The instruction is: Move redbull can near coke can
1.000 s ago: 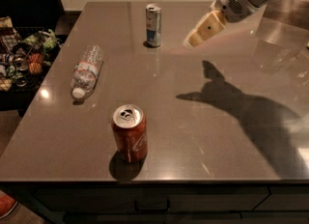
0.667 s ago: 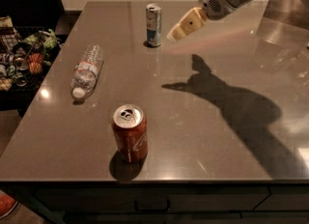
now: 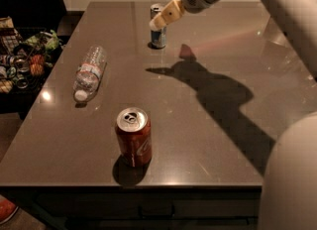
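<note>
Table (image 3: 218, 50): dark glossy brown top.
Water bottle (image 3: 89, 73): lying left-behind the coke can; label unreadable.
Coke can (image 3: 133, 137): red, white script, upright.
Redbull can (image 3: 158, 38): upright, far behind coke can.
Gripper (image 3: 156, 23): far behind coke can, before redbull can's top; open.

Seemingly a break-room snack corner.
A dark polished table (image 3: 223, 140); black wire basket of snack packets (image 3: 12, 38) at 9 o'clock; beige gripper (image 3: 166, 17) at 12 o'clock.
</note>
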Action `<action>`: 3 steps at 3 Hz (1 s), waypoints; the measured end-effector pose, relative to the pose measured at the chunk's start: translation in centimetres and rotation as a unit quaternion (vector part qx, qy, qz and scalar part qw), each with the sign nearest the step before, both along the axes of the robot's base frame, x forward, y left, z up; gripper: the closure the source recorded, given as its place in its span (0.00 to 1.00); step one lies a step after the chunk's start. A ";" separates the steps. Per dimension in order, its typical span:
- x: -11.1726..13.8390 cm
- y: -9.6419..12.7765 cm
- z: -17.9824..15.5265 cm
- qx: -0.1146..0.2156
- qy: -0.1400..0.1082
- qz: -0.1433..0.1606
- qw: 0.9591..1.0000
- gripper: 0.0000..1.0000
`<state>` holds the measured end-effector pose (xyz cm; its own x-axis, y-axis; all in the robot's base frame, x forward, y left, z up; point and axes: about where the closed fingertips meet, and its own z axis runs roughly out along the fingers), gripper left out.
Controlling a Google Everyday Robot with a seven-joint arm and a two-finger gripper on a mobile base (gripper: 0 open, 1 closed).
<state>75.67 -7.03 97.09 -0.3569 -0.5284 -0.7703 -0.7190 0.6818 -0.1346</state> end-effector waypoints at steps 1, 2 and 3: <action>3.2 1.8 -1.0 0.009 -0.004 -0.014 1.000 0.00; 5.9 3.0 -3.0 0.011 0.005 -0.020 1.000 0.03; 6.8 3.5 -3.9 0.012 0.011 -0.018 1.000 0.26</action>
<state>82.50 -3.54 93.23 -0.3913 -0.4967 -0.7747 -0.6969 0.7097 -0.1030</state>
